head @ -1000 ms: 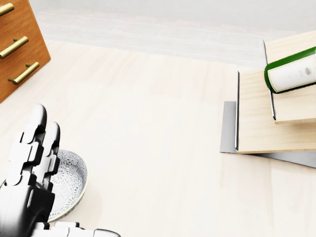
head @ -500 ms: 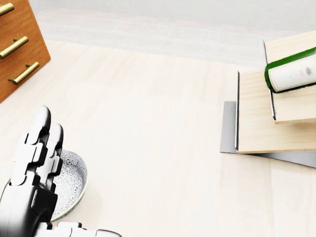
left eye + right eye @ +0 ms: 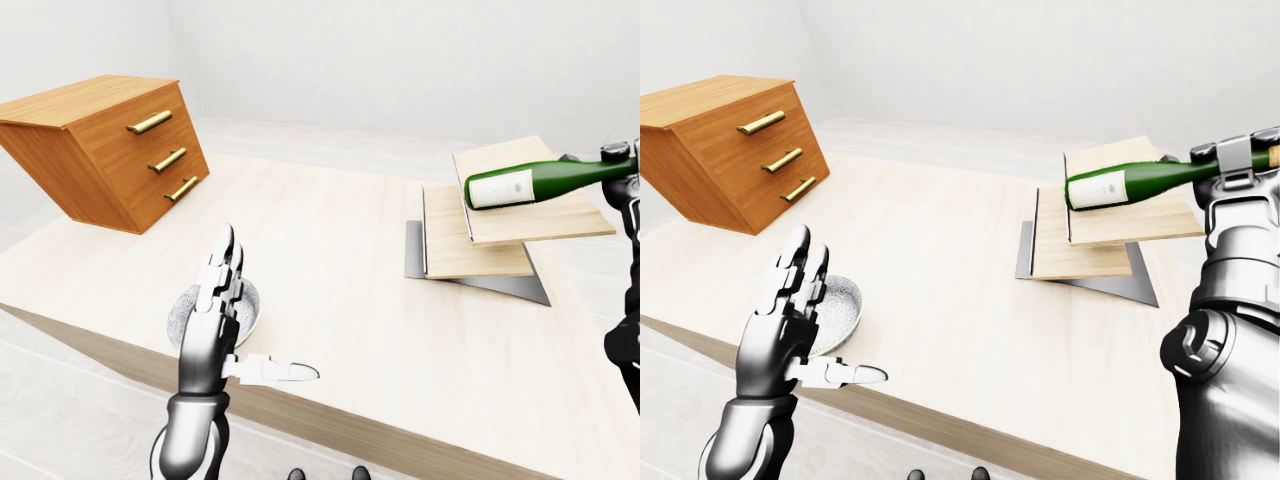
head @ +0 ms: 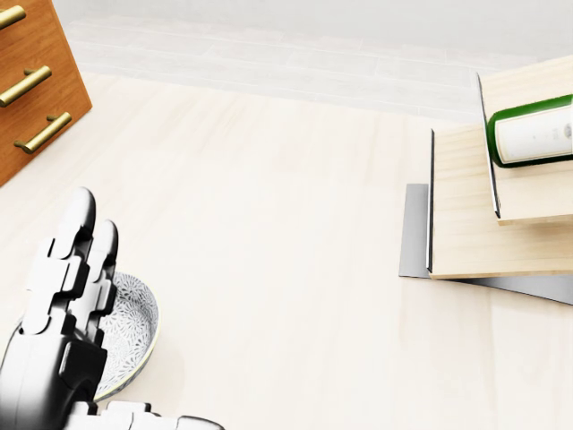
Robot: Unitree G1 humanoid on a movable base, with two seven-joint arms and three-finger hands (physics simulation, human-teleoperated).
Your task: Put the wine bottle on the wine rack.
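Green wine bottle (image 3: 1140, 183) held level above the stepped wooden wine rack (image 3: 1110, 232), white label toward the view's left, neck clasped at the right edge of the right-eye view by the robot's right hand (image 3: 1238, 160), fingers wrapped round the neck. Bottle's base end hanging over the rack's upper board, near it, contact not discernible. Rack made of two pale wooden boards stacked in steps on a grey metal base, standing on the right part of the light wooden table (image 3: 330, 260).

Left hand (image 3: 222, 310) raised at the lower left of the left-eye view, fingers straight and pointing up, thumb stretched out sideways to the right, palm empty, nothing grasped. Just beyond it, a small patterned bowl (image 4: 130, 327) on the table near the near edge, partly hidden by the hand in the head view.

Wooden chest of drawers (image 3: 110, 150) with three brass handles at the upper left, tilted in the views, resting on the table's far left corner, well apart from rack and bottle. Pale wall and light floor beyond. In the head view, only the bottle's labelled end visible at the right edge, above the rack's boards.
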